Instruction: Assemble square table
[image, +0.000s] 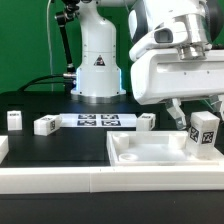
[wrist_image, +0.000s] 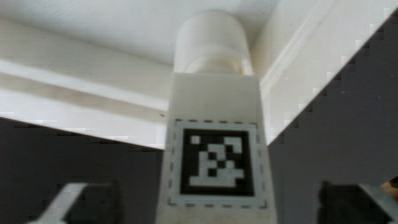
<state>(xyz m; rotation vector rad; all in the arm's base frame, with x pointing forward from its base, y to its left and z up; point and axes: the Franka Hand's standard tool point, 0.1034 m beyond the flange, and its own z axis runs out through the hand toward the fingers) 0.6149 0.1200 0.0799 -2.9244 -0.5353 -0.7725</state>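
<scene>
The square table top (image: 150, 152), a white tray with a raised rim, lies at the front on the exterior view's right. One white leg (image: 205, 134) with a black-and-white tag stands upright at the top's right end. My gripper (image: 198, 118) hangs over that leg, open, a finger on each side. In the wrist view the leg (wrist_image: 217, 110) runs between the fingertips (wrist_image: 80, 205) with a dark gap on both sides, its far end at the tray's rim (wrist_image: 80, 85). Three more legs (image: 15, 120) (image: 45, 125) (image: 147, 121) lie loose on the black surface.
The marker board (image: 95, 121) lies flat in front of the robot's base (image: 97, 70). A long white rail (image: 60, 182) borders the black surface at the front. A green backdrop stands behind.
</scene>
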